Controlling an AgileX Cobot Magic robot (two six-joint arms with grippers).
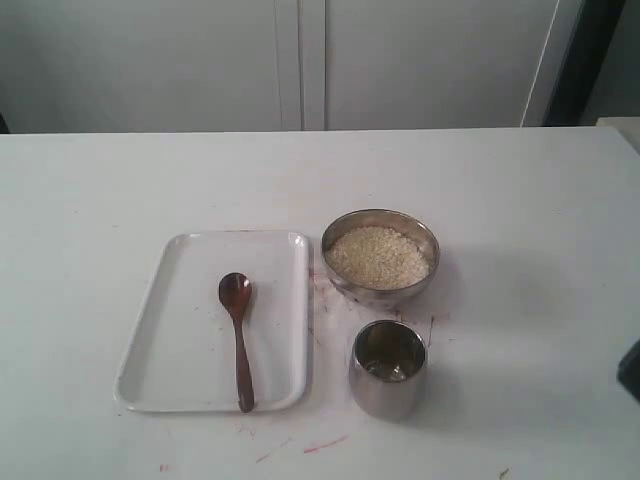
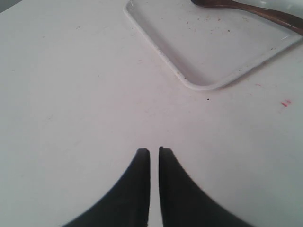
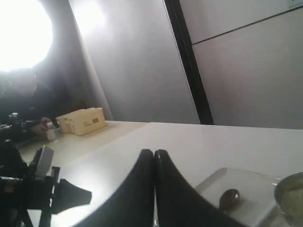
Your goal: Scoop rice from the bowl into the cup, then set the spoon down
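The bowl [image 1: 380, 255] stands right of the tray, filled with rice [image 1: 378, 256]. In front of it is the cup [image 1: 388, 368], upright. The spoon [image 1: 238, 335] lies lengthwise on the white tray [image 1: 170, 300], head toward the far side. My left gripper [image 2: 154, 150] is slightly open with nothing in it, over bare table short of the tray's corner [image 2: 203, 85]; the spoon handle [image 2: 265, 12] shows beyond. My right gripper [image 3: 154, 152] is shut and holds nothing, well back from the spoon head [image 3: 229, 197] and the bowl [image 3: 289, 189].
A dark part of the right arm [image 1: 632, 370] shows at the exterior view's right edge. Red marks dot the white table [image 1: 520, 250] near the cup. A cream box [image 3: 81, 121] and dark equipment [image 3: 28, 189] sit on another table beyond.
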